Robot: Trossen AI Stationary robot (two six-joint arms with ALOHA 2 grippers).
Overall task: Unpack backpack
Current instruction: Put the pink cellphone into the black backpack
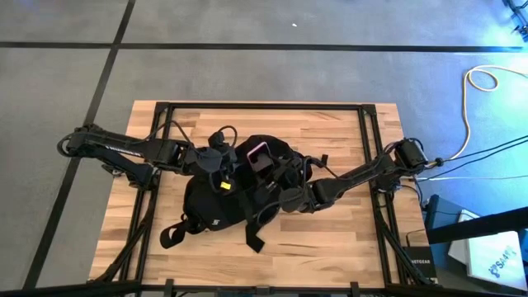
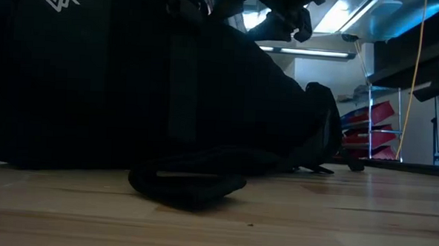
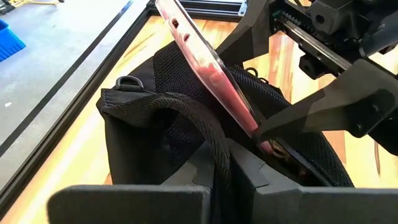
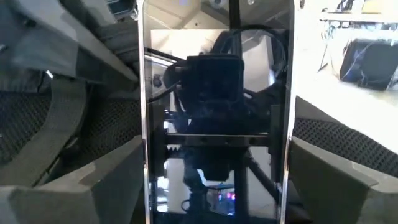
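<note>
The black backpack (image 1: 213,210) lies in the middle of the wooden table, its white logo (image 2: 60,0) showing in the low view. Its mesh-lined opening (image 3: 186,81) faces up. A flat phone with a pink edge and a glossy dark screen (image 3: 208,68) sticks up out of that opening, tilted. My right gripper (image 4: 217,177) comes from the table's right and has the phone between its fingers. My left gripper (image 3: 231,167) comes from the left and is shut on a black strap loop at the backpack's top. My left gripper pinches the black webbing loop (image 3: 219,144) between its two shut fingers, coming slanting down from the table's left. The loop arches up from the backpack's top edge and holds that edge raised. My right gripper holds the phone by its two long edges (image 4: 144,162), one finger (image 4: 112,174) on each side, across its width. The fingers come nearly level from the table's right. The phone stands tilted, its upper end free and its lower end (image 3: 273,146) down in the backpack's opening.
A black metal frame (image 1: 369,140) runs around the tabletop. The backpack's shoulder straps (image 1: 254,239) trail toward the near edge, and one strap end (image 2: 187,182) lies flat on the wood. Cables and boxes (image 1: 487,256) sit beyond the table's right side.
</note>
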